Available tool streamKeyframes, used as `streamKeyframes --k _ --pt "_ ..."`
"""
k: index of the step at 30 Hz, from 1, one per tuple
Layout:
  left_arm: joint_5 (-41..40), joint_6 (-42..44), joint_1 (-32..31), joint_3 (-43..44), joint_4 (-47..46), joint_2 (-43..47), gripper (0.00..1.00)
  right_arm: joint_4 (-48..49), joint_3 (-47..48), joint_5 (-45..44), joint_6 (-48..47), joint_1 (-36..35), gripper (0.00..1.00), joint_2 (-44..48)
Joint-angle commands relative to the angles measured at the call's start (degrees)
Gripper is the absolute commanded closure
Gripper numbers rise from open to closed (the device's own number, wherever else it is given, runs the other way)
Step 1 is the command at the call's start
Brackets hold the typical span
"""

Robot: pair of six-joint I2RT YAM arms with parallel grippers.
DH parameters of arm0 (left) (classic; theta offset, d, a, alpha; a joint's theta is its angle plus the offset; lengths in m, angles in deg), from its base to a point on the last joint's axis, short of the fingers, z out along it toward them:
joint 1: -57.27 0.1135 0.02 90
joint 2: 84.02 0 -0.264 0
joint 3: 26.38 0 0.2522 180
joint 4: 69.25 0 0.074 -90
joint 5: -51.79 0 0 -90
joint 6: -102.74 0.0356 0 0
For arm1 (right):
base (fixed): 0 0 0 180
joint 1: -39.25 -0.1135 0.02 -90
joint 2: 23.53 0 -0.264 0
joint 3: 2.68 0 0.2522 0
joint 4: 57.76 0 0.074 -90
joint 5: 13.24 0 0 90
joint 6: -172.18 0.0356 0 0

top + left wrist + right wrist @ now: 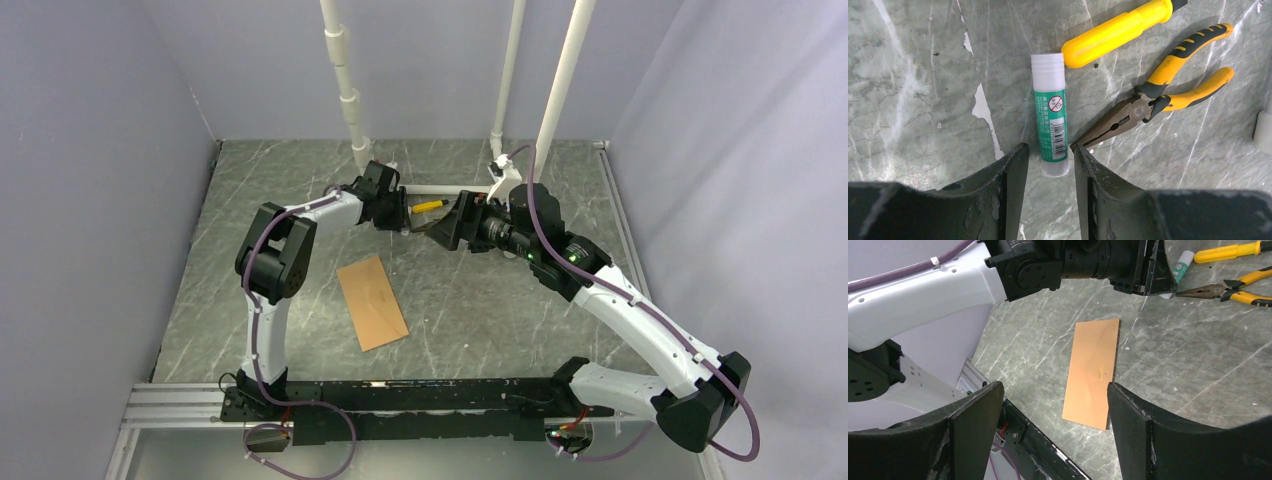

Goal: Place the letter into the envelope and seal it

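Note:
The kraft-brown envelope lies flat on the grey marble table, flap down, with faint curved seams; it also shows in the right wrist view. No separate tan letter sheet shows in any view. My left gripper is at the back of the table, open, with its tips either side of the near end of a green-and-white glue stick that lies on the table. My right gripper hovers close to the left one, open and empty, looking down towards the envelope.
Yellow-handled pliers and a yellow screwdriver lie just right of and behind the glue stick. White pipes rise at the back of the table. Grey walls enclose the table; the arms' black base rail is at the front.

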Motion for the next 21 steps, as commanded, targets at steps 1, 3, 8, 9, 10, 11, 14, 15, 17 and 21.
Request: streamKeyframes --k 1,3,8,9,10,11,14,15,17,21 --pt "-1.1 1.9 -0.2 0.2 3.9 -0.6 0.54 1.3 0.0 0.0 -0.1 0.0 0.21 1.0" --pt "0.2 2.7 -0.2 -0.5 2.3 0.6 0.51 0.6 0.5 -0.2 -0.2 0.1 0.21 0.8" --pt "3.9 5.3 -0.2 -0.6 0.0 5.3 0.38 -1.2 1.4 -1.1 -1.1 0.1 0.20 0.5" --pt "4.1 5.7 -0.2 -0.6 0.0 6.3 0.35 -1.5 1.6 -1.3 -1.2 0.1 0.20 0.4" --pt "4.2 6.2 -0.2 -0.7 0.0 7.4 0.32 -2.0 1.8 -1.6 -1.4 0.1 0.20 0.3" --pt "3.8 6.2 -0.2 -0.9 0.3 8.6 0.30 -2.5 2.1 -1.8 -1.6 0.1 0.20 0.1" --pt "1.3 6.2 -0.2 -2.5 1.4 13.3 0.21 -4.9 3.5 -3.2 -2.5 0.0 0.19 -0.8" --pt "0.0 6.0 -0.2 -3.5 2.0 15.2 0.10 -6.0 4.2 -4.1 -2.7 0.0 0.18 -1.2" --pt "-4.7 4.7 -0.2 -6.0 3.4 20.2 0.07 -8.8 5.5 -6.0 -3.5 0.0 0.13 -2.1" --pt "-12.8 -1.2 -0.2 -11.7 9.4 33.1 0.07 -14.2 9.2 -7.4 -6.1 0.1 0.00 -4.9"
